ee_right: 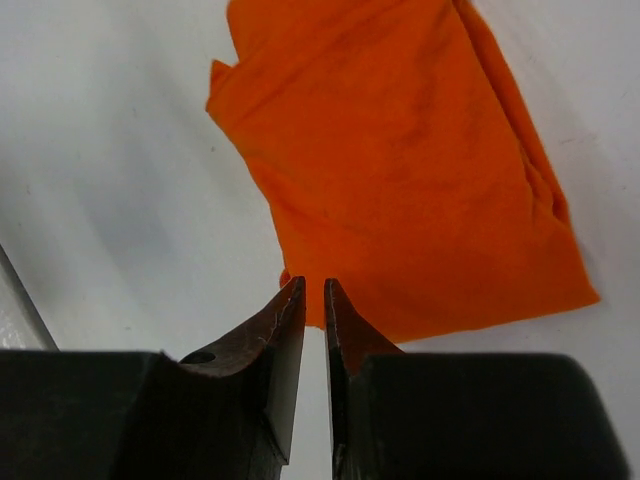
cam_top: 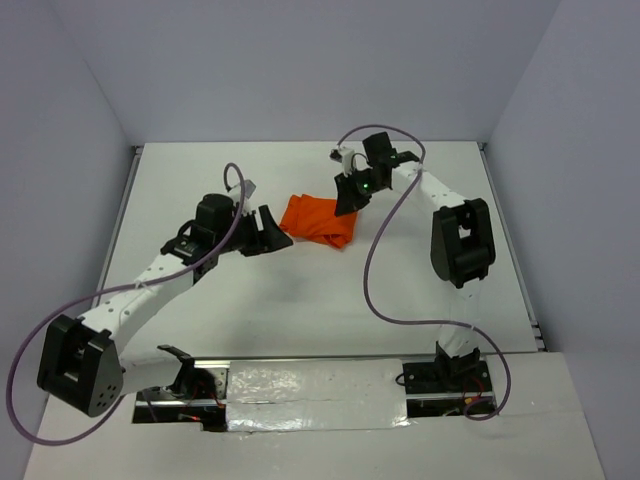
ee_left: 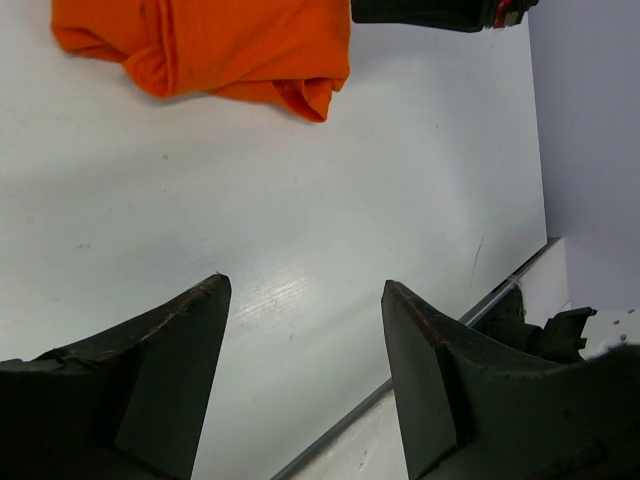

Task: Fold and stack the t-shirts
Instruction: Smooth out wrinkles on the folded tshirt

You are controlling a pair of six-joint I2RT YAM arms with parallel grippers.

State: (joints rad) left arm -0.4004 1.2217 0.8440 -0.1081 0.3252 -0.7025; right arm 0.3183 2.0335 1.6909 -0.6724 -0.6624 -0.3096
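The t-shirt (cam_top: 318,220) is plain bright orange with no print, a shade darker in its creases. The table (cam_top: 300,300) is white and the walls (cam_top: 80,80) a pale greyish lilac. The left arm (cam_top: 140,290) and right arm (cam_top: 425,185) have white links and black joints. The left gripper (ee_left: 305,283) and right gripper (ee_right: 313,285) are black, the right's fingertips scuffed brownish. The cables (cam_top: 366,262) are purple, a green light (cam_top: 366,185) glows at the right wrist, and a silvery strip (cam_top: 310,385) shines along the near edge.
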